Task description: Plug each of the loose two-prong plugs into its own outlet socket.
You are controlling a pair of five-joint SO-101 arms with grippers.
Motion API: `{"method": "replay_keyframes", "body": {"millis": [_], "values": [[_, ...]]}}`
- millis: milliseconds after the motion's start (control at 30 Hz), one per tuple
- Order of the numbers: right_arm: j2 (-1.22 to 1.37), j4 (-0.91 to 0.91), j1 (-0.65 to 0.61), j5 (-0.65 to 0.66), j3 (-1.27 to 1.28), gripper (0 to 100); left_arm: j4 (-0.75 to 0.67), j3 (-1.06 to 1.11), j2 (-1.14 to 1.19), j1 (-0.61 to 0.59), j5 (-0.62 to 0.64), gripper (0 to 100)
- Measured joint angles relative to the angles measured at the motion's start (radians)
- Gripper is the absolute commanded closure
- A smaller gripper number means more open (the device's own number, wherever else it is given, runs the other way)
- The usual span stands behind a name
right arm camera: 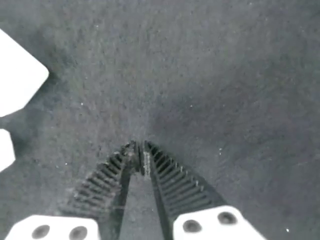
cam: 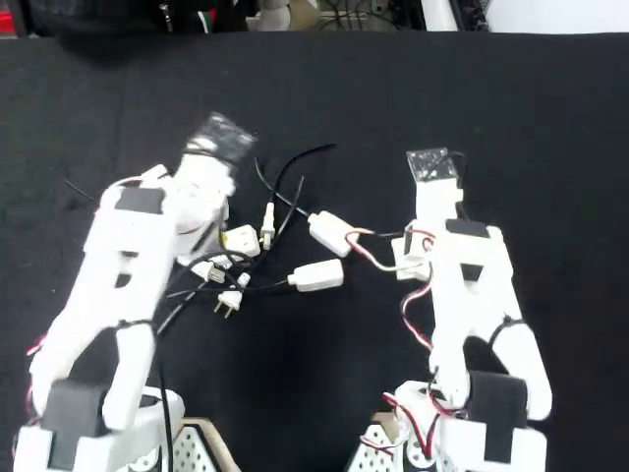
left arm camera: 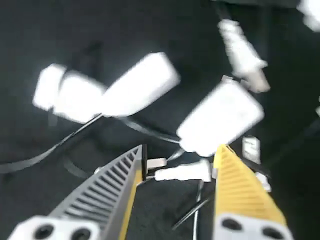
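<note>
apparently mid-grasp: left hand (left arm camera: 181,156) spread apart astride a two-prong plug (left arm camera: 182,173); next, close and aim it at an outlet socket (left arm camera: 220,117); right hand (right arm camera: 140,150) pinched together, empty.

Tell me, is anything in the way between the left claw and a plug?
Nothing visible is. The left gripper is open and a plug lies right between its fingers. Thin black cords run close beside it and might snag.
</note>
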Motion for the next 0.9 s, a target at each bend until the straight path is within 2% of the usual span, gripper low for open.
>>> {"method": "replay_keyframes", "body": {"millis": [200,400,600,900], "values": [[0.021,0.000,0.000,0.006,-0.014,97.6,0.008,-0.034,0.064,0.017,-0.238,76],[0.021,0.000,0.000,0.012,-0.014,97.6,0.003,-0.011,0.083,0.026,-0.374,76],[0.021,0.000,0.000,0.012,-0.014,97.6,-0.190,0.094,0.138,0.026,-0.362,76],[0.023,0.000,0.000,0.012,-0.014,97.6,-0.310,0.103,0.226,0.046,-0.253,77]]}}
